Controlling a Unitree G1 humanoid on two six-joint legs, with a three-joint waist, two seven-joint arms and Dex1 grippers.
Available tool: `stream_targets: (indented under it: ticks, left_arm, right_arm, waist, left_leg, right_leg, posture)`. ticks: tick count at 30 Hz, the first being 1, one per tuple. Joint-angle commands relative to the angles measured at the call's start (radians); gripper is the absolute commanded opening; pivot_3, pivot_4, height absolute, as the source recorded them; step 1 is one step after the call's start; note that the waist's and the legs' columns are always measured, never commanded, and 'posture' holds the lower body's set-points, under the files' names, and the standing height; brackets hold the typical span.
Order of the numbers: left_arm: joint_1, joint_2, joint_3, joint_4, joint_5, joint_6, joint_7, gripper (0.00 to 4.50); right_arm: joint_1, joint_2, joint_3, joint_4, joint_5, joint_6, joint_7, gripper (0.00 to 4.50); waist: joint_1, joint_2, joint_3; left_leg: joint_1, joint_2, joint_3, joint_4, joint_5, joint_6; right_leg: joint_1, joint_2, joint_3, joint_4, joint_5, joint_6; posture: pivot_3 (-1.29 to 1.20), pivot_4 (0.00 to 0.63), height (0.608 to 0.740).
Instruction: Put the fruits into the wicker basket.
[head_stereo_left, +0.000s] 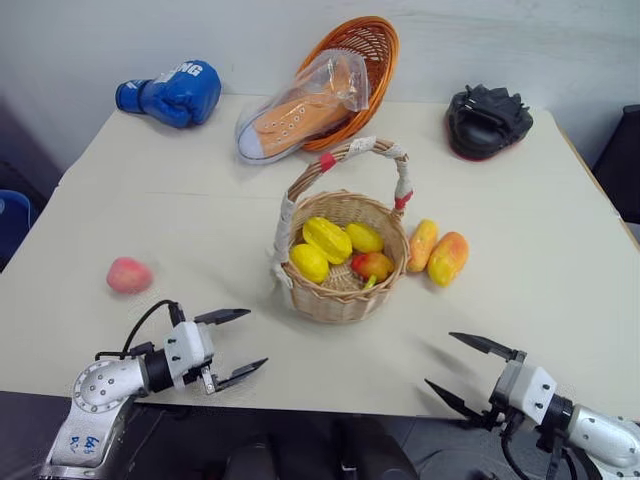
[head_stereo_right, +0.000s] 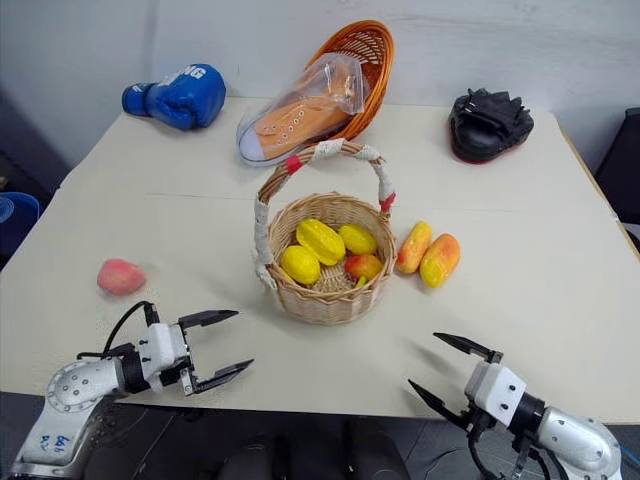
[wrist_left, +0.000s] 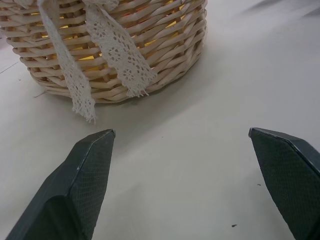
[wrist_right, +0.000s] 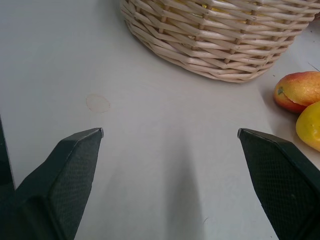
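Left gripper (head_stereo_left: 233, 345) spread wide, holding nothing, low over the near table (head_stereo_left: 560, 250) edge, aimed at the wicker basket (head_stereo_left: 342, 290). Right gripper (head_stereo_left: 462, 370) likewise wide and empty at the near right edge. Basket mid-table, holding yellow fruits (head_stereo_left: 327, 240) and a reddish one (head_stereo_left: 373, 265). Two mangoes (head_stereo_left: 437, 252) lying just right of the basket, touching each other. Peach (head_stereo_left: 129, 274) alone, well left. Farther back: blue boxing glove (head_stereo_left: 172, 93), bagged shoe (head_stereo_left: 300, 110) leaning in orange basket (head_stereo_left: 365, 45), black mitt (head_stereo_left: 487, 120).

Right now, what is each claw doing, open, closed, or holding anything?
Left claw: open, holding nothing.
Right claw: open, holding nothing.
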Motion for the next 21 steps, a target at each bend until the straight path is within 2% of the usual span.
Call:
stream_targets:
  ticks: [1, 6, 11, 13, 17, 21]
  left_arm:
    - [-0.021, 0.003, 0.021, -0.019, 0.001, -0.032, 0.023, 4.50]
    - [-0.027, 0.002, 0.041, -0.025, -0.038, -0.002, 0.032, 4.50]
    - [-0.001, 0.024, 0.119, -0.011, -0.071, 0.005, 0.030, 4.50]
    - [0.037, 0.026, 0.174, -0.023, -0.119, 0.033, 0.033, 4.50]
    - [0.198, -0.055, 0.318, -0.073, -0.191, 0.072, 0.129, 4.50]
    - [0.281, -0.153, 0.429, -0.085, -0.246, 0.137, 0.273, 4.50]
  right_arm:
    - [-0.015, -0.013, 0.002, 0.004, 0.010, -0.016, 0.005, 4.46]
    - [-0.027, 0.002, 0.014, -0.005, 0.035, 0.008, 0.005, 4.46]
    - [-0.003, 0.005, 0.053, -0.119, 0.101, 0.102, 0.002, 4.46]
    - [0.024, 0.013, 0.064, -0.179, 0.208, 0.144, 0.029, 4.46]
    - [0.011, 0.009, 0.079, -0.279, 0.336, 0.231, 0.043, 4.46]
    - [-0.060, 0.050, 0.073, -0.293, 0.328, 0.189, 0.033, 4.46]
  waist:
    - [0.000, 0.000, 0.000]
    - [0.000, 0.000, 0.000]
    - [-0.002, 0.000, 0.000]
    - [-0.003, 0.000, 0.000]
    - [-0.007, 0.000, 0.000]
    - [-0.003, -0.003, 0.000]
  left_leg:
    - [0.000, 0.000, 0.000, 0.000, 0.000, 0.000]
    - [0.000, 0.000, 0.000, 0.000, 0.000, 0.000]
    - [0.000, 0.000, 0.000, 0.000, 0.000, 0.000]
    - [0.000, 0.001, 0.000, 0.000, 0.000, 0.000]
    - [0.000, 0.001, 0.000, 0.000, 0.000, 0.000]
    - [0.000, 0.001, 0.000, 0.002, -0.001, 0.000]
  right_leg:
    - [0.000, 0.000, 0.000, 0.000, 0.000, 0.000]
    - [0.000, 0.000, 0.000, 0.000, 0.000, 0.000]
    - [0.000, 0.000, 0.000, 0.001, 0.000, 0.000]
    - [0.000, 0.000, 0.000, 0.002, 0.000, 0.000]
    - [0.000, 0.000, 0.000, 0.002, 0.000, 0.000]
    - [0.000, 0.000, 0.000, 0.001, 0.000, 0.000]
  posture:
    - [0.00, 0.150, 0.740]
    - [0.00, 0.150, 0.740]
    - [0.00, 0.150, 0.740]
    - [0.00, 0.150, 0.740]
    - [0.00, 0.150, 0.740]
    - [0.00, 0.150, 0.740]
